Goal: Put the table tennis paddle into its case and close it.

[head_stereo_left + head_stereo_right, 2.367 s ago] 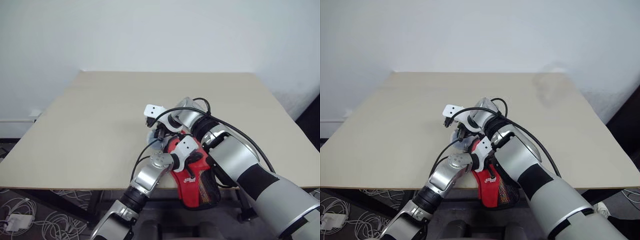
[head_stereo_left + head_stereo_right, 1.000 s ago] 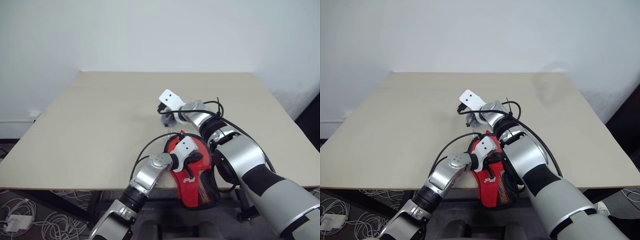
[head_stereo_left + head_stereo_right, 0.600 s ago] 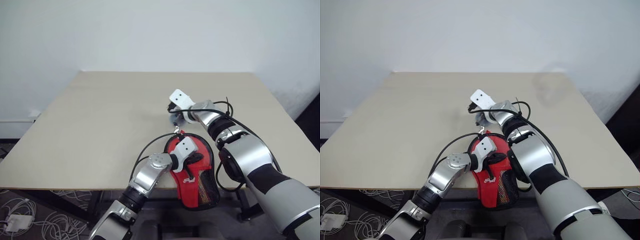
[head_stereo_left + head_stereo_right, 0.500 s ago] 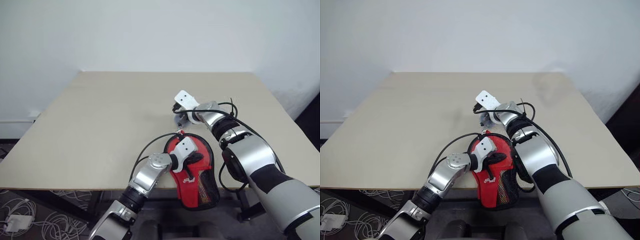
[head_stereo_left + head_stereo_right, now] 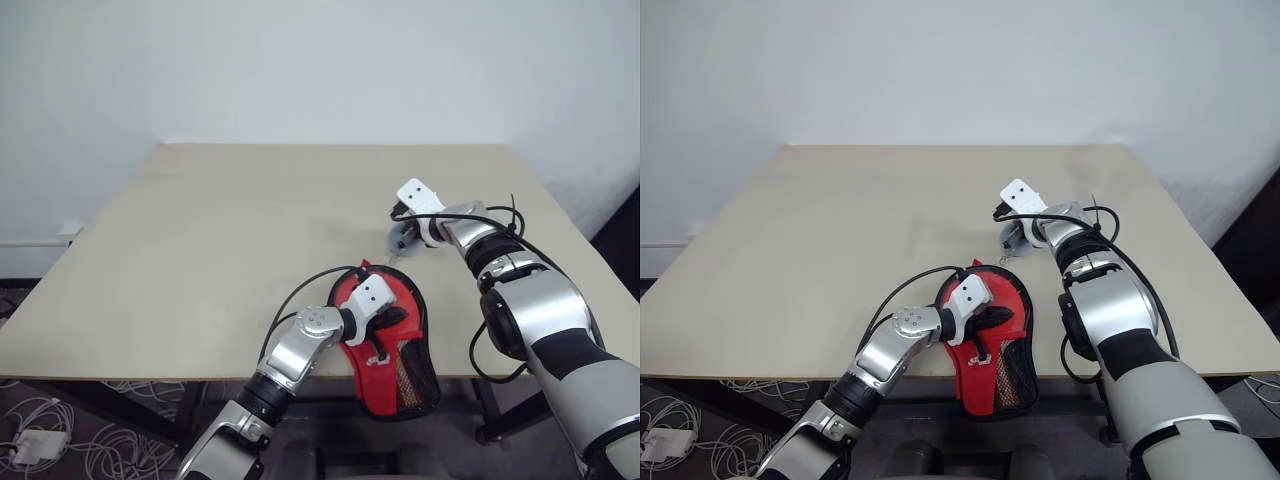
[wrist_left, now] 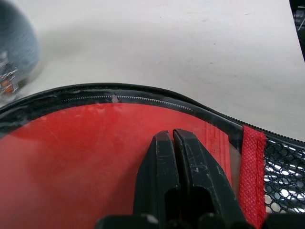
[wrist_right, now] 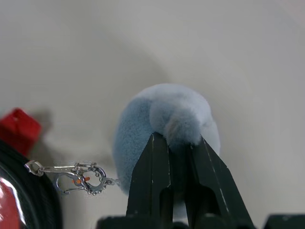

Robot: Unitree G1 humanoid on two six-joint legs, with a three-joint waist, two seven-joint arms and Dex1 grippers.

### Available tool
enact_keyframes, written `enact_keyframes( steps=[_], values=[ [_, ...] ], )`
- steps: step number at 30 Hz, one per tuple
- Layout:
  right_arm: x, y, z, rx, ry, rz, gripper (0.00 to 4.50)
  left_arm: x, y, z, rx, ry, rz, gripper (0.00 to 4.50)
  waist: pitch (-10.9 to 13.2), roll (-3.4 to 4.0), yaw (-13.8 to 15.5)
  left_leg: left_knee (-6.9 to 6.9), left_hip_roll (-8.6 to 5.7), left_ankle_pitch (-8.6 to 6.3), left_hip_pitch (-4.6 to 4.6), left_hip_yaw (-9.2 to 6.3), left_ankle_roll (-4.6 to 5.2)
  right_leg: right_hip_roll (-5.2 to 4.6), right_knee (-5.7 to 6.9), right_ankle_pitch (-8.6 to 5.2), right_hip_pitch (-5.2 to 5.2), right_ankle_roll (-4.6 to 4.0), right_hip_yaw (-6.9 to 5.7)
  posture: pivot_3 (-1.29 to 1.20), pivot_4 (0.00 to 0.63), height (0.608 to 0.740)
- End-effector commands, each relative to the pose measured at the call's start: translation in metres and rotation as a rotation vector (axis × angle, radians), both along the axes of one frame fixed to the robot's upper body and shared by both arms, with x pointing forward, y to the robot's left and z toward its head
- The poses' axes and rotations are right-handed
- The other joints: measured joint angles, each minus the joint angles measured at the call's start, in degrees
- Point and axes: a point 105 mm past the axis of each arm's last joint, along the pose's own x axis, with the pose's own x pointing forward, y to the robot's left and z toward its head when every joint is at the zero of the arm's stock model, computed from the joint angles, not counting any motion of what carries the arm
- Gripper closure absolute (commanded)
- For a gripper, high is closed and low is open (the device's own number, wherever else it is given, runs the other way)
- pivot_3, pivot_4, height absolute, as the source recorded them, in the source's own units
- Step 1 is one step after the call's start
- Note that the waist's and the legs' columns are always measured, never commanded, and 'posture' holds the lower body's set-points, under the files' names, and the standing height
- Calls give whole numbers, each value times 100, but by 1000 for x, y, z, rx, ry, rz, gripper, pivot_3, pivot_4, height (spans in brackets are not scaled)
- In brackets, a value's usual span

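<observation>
The case (image 5: 388, 335) lay at the near edge of the surface (image 5: 200, 240), red side up, its mesh end hanging over the edge toward the robot; a black zipper ran round its rim, as the left wrist view showed. The left hand (image 5: 385, 322) rested on the red face of the case with its two black fingers (image 6: 174, 167) pressed together, clenched flat against the fabric with nothing between them; the paddle itself could not be made out, so whether it sat inside the case could not be told. A little farther in and to the right, apart from the case, the right hand (image 5: 1015, 235) was held over the surface; its fingers (image 7: 155, 167) were pinched on a pale blue fluffy ball (image 7: 164, 131); a small silver clasp and chain (image 7: 71, 174) hung from the ball toward the black rim of the case. Beyond that the tan surface ran back to a white wall (image 5: 320, 70).
</observation>
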Motion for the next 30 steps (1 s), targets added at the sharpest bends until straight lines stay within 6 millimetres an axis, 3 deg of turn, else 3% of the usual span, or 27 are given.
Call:
enact_keyframes(
  steps=[1, 7, 15, 22, 26, 30],
  values=[
    [5, -24, 25, 24, -48, -16, 4488, -15, 9, -41, 97, 127, -6, 4500, 0, 0, 18, 1, -1, 0, 0, 0, 1, -1, -2, 0, 2, 0, 0, 0, 0, 740],
    [-3, -52, 26, 67, 5, -30, 4488, -14, 8, -41, 99, 124, -17, 4500, -2, 10, 22, 3, -3, -2, 0, 0, 4, -2, -3, 0, 4, 1, 0, 0, 0, 740],
    [-28, -99, 30, 127, 97, -78, 4488, -12, 5, -41, 99, 121, -44, 4500, 0, 22, 62, 12, -9, -7, -2, 0, 13, -7, -6, -3, 7, 5, 0, 0, 0, 740],
    [-57, -114, 30, 188, 154, -81, 4488, -12, 4, -42, 101, 120, -58, 4500, -1, 36, 67, 15, -9, -10, -3, 1, 16, -7, -6, -5, 6, 7, 3, 0, 0, 740],
    [-64, -117, 25, 176, 161, -98, 4488, -12, 4, -43, 105, 121, -66, 4500, -2, 38, 61, 17, -9, -10, -2, 3, 17, -7, -6, -5, 6, 7, 3, 0, 0, 740],
    [-59, -110, 29, 198, 135, -108, 3206, -12, 4, -43, 107, 120, -70, 4500, -2, 38, 56, 17, -9, -10, -2, 4, 17, -7, -6, -5, 6, 7, 3, 0, 0, 740]
  ],
)
